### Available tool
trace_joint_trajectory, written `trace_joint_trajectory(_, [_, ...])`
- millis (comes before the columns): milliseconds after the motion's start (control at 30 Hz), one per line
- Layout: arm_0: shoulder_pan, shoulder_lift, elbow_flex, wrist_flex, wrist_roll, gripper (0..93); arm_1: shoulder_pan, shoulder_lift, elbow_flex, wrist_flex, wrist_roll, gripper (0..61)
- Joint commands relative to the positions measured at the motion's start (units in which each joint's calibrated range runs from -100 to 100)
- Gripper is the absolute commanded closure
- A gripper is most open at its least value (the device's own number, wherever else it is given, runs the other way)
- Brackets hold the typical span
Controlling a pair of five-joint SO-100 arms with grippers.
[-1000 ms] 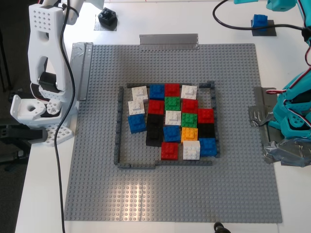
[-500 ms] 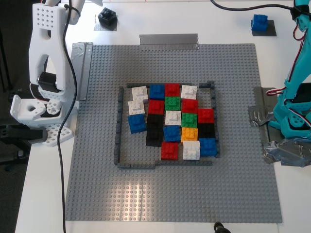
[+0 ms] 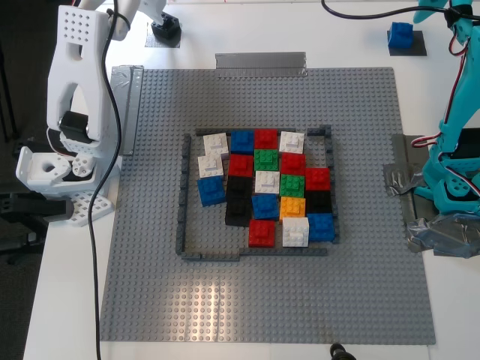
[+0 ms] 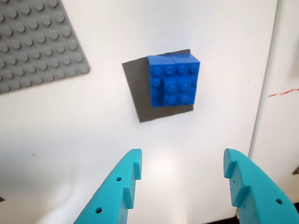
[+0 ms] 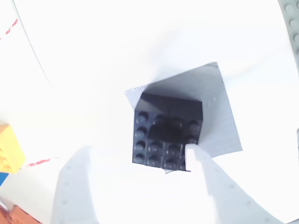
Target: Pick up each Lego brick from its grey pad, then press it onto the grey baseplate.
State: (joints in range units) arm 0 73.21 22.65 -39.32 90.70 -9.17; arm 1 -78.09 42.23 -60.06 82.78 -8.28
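A blue Lego brick (image 3: 400,34) sits on a grey pad (image 3: 414,46) at the exterior view's top right. In the first wrist view the blue brick (image 4: 174,80) lies on its pad (image 4: 136,95), ahead of my open, empty first gripper (image 4: 182,175). A black brick (image 3: 166,29) sits on a pad at the exterior view's top left. In the second wrist view my open second gripper (image 5: 140,163) is low over the black brick (image 5: 168,133) on its pad (image 5: 219,112), one fingertip (image 5: 198,158) overlapping the brick's edge. The grey baseplate (image 3: 150,285) bears a dark-grey frame (image 3: 182,195) with several coloured bricks (image 3: 266,181) inside.
Silver duct-tape strips (image 3: 260,64) hold the plate's edges. The white arm's base (image 3: 67,150) and a black cable (image 3: 96,247) stand at the exterior view's left. The teal arm's base (image 3: 454,187) stands at its right. A yellow object (image 5: 9,149) shows at the second wrist view's edge.
The white arm's gripper has come in over the black brick at the exterior view's top left. The teal arm still has its gripper near the blue brick.
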Motion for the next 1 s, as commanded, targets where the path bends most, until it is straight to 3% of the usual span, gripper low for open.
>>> trace_joint_trajectory(0, [0.52,1.55,-2.99,0.03,1.14,72.8,0.43,-1.97,-1.66,-0.77,-0.09,37.4])
trace_joint_trajectory(767, [0.81,7.13,-3.35,-6.07,3.97,73.2,0.0,0.43,-2.29,-1.74,-0.34,39.4])
trace_joint_trajectory(967, [0.67,8.08,-3.44,-6.16,4.02,73.2,-0.07,0.52,-2.38,-1.01,0.2,43.5])
